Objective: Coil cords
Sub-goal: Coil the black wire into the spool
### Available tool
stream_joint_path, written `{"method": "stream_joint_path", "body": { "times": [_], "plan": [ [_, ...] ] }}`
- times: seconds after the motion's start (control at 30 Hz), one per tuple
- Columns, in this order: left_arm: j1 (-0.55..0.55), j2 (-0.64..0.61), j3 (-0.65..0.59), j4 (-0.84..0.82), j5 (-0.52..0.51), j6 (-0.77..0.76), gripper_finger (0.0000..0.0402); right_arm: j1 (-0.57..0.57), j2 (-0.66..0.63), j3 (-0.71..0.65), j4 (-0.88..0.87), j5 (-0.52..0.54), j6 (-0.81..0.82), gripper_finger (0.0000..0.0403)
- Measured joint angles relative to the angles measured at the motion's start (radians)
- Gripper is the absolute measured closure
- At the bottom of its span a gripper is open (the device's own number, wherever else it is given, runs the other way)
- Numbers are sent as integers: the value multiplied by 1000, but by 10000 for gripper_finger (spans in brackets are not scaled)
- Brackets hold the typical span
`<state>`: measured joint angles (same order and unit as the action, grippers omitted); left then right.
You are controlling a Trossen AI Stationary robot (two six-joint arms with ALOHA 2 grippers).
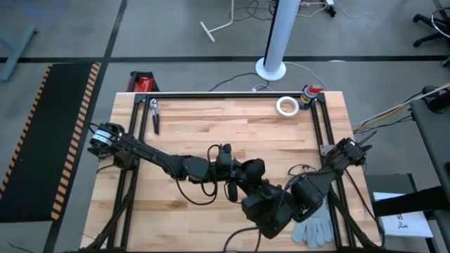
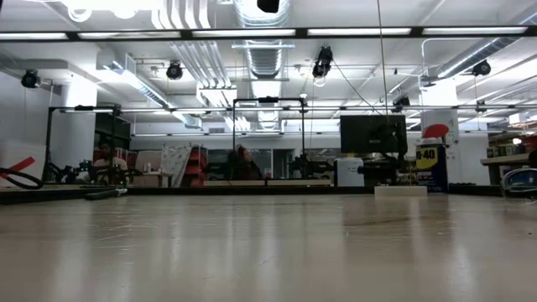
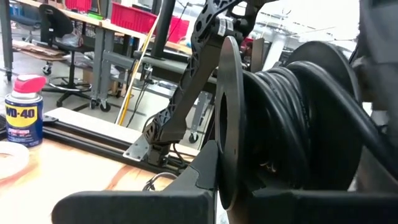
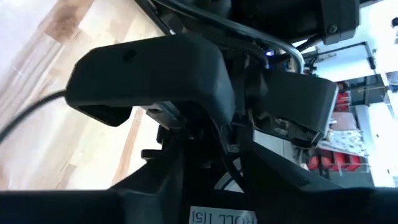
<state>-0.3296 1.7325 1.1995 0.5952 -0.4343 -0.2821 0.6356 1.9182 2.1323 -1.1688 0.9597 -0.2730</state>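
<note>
The thin black cord is partly wound on a black spool (image 3: 292, 118) with round flanges. Its loose rest runs over the wooden table to the near edge. My left gripper (image 1: 235, 169) sits at the table's middle, shut on the spool. My right gripper (image 1: 264, 204) comes in from the right and is close against the spool from the near side. Its wrist view is filled with dark parts, and a thin cord strand (image 4: 28, 115) runs off over the wood. The low view shows neither gripper. My left gripper has the spool's nearer flange (image 3: 225, 155) between its two fingers, at the flange's rim. One finger (image 3: 130, 202) lies outside the flange, the other on the side of the wound cord. The spool stands on edge in front of the wrist camera.
A grey glove (image 1: 313, 228) lies at the near right corner. A white tape roll (image 1: 286, 105) and a WD-40 can (image 1: 309, 93) stand at the far right. Pliers (image 1: 154, 116) lie at the far left. A black frame rail (image 1: 225, 93) edges the table.
</note>
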Motion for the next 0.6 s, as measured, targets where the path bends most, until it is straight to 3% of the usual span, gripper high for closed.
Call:
{"method": "stream_joint_path", "body": {
  "times": [0.33,0.6],
  "plan": [
    [-8,1,-5,-8,-10,4,401,-29,7,-4,3,-14,-12,391],
    [-10,-6,-5,0,-11,18,401,-11,9,-4,-1,7,14,402]
  ]
}}
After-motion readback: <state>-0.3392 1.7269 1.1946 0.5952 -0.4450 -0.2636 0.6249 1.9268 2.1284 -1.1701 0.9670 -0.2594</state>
